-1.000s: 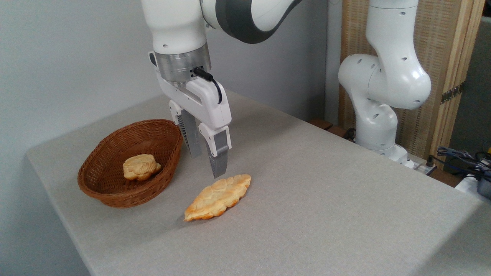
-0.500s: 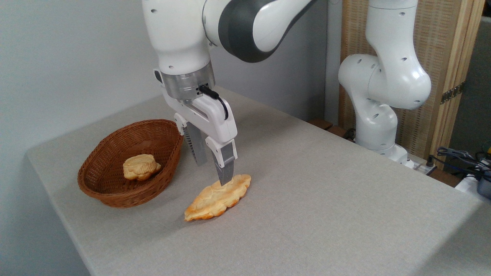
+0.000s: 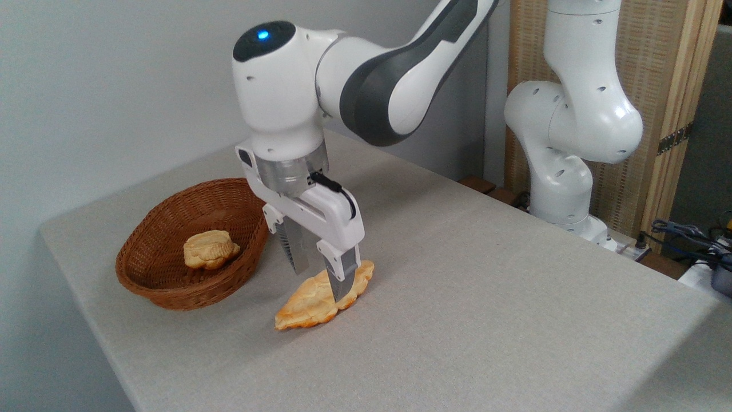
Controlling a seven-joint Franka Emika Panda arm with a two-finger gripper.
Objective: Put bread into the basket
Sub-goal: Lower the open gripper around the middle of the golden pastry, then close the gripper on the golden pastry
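Here the gripper [image 3: 321, 281] is down at the bread [image 3: 322, 296], its jaws spread with one finger on either side of the pastry's middle, not pinched shut. The bread lies flat on the grey table [image 3: 486, 297], just right of the basket [image 3: 171, 292], which holds a small pale bun [image 3: 210, 249].

A pale, lumpy bun [image 3: 210, 249] is lying at the left of the frame. A grey counter [image 3: 486, 297] is filling the lower frame. A wooden folding screen [image 3: 669, 86] is standing at upper right, with cables [image 3: 686, 232] trailing below it.
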